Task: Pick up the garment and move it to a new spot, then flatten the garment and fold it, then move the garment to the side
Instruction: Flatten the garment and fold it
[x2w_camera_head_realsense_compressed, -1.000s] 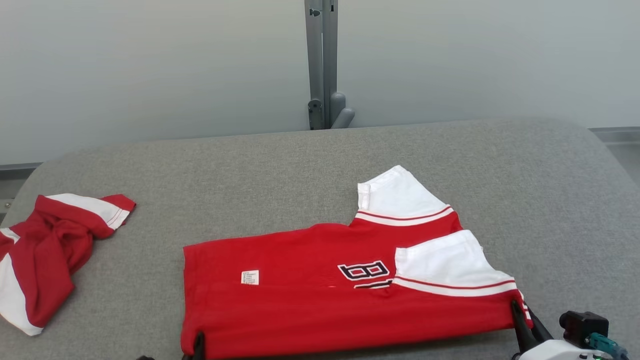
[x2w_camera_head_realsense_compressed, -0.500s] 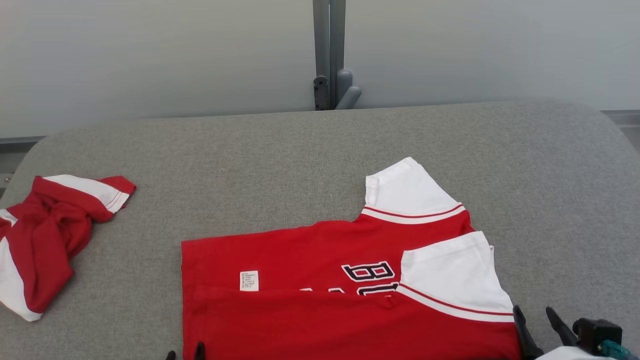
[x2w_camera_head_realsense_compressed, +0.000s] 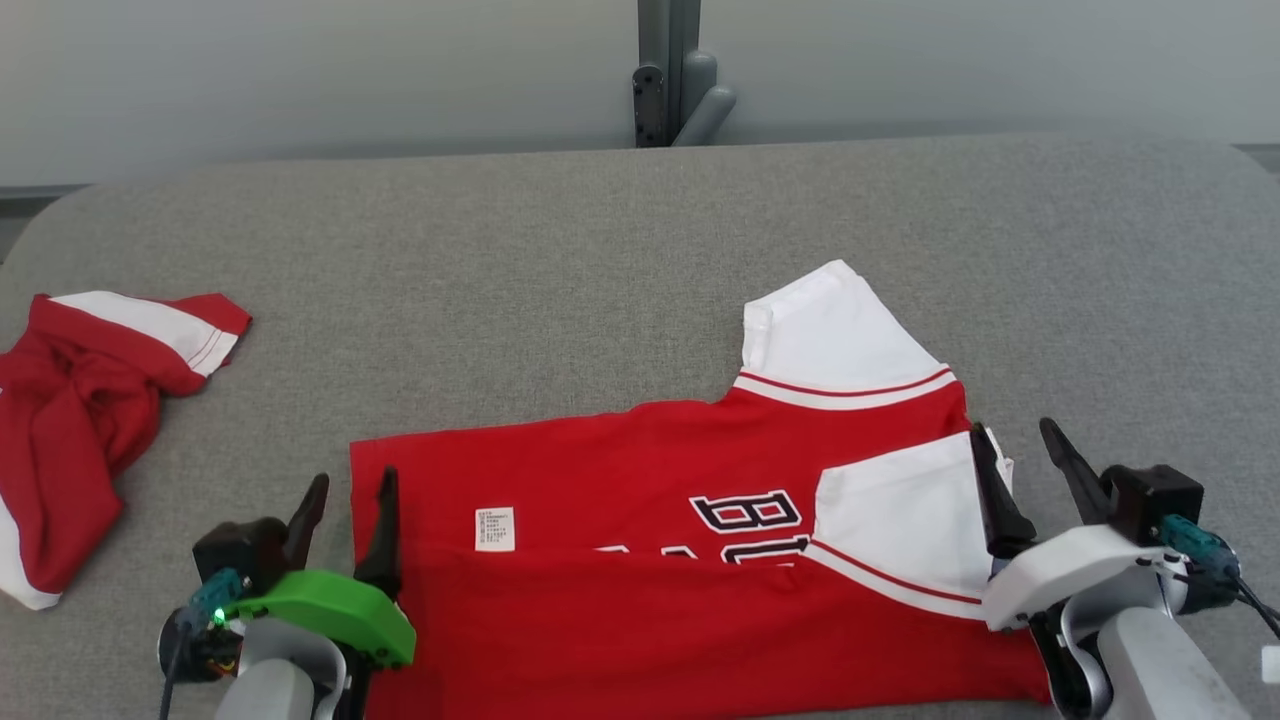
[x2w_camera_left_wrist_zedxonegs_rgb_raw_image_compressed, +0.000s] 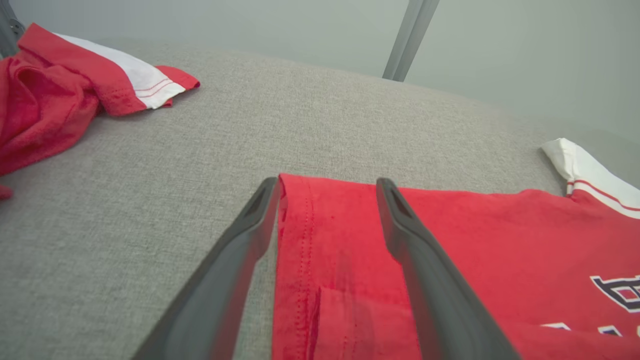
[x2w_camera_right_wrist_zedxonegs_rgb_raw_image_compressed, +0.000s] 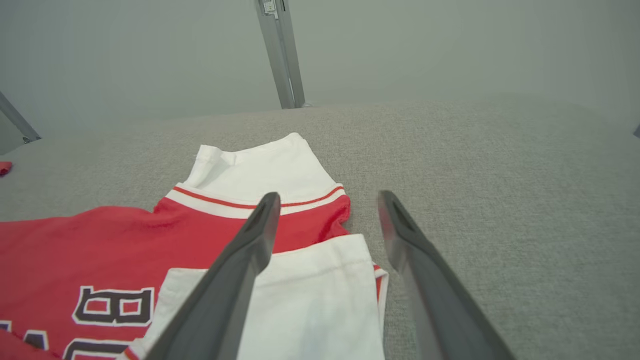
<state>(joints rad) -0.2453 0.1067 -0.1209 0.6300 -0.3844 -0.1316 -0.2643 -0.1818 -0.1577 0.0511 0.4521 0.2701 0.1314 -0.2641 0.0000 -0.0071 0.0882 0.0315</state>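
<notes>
Your left gripper (x2w_camera_head_realsense_compressed: 353, 478) stood spread wide and empty at the hem end of the garment (x2w_camera_head_realsense_compressed: 620, 470), one dark finger over the red cloth and the other over the bare grey table (x2w_camera_head_realsense_compressed: 500, 250) just beside the hem. Your right gripper (x2w_camera_head_realsense_compressed: 1011, 428) was likewise wide open and held nothing, its inner finger above the nearer white sleeve (x2w_camera_head_realsense_compressed: 900, 510) and its outer finger above the table just past the sleeve's edge. Whether any fingertip touched the fabric could not be told. Between the two grippers the garment, a red jersey with white sleeves, lay flat near the front of the table. Its near long edge was folded up over the body, so that the fold covered the lower part of the dark lettering (x2w_camera_head_realsense_compressed: 750, 512). A small white label (x2w_camera_head_realsense_compressed: 495, 529) showed just above the fold line. The farther sleeve (x2w_camera_head_realsense_compressed: 835, 330) pointed toward the back of the table. Well apart, at the table's left end, a second red-and-white garment (x2w_camera_head_realsense_compressed: 70, 430) lay crumpled. A grey post (x2w_camera_head_realsense_compressed: 668, 70) rose behind the table against a pale wall (x2w_camera_head_realsense_compressed: 300, 80).
</notes>
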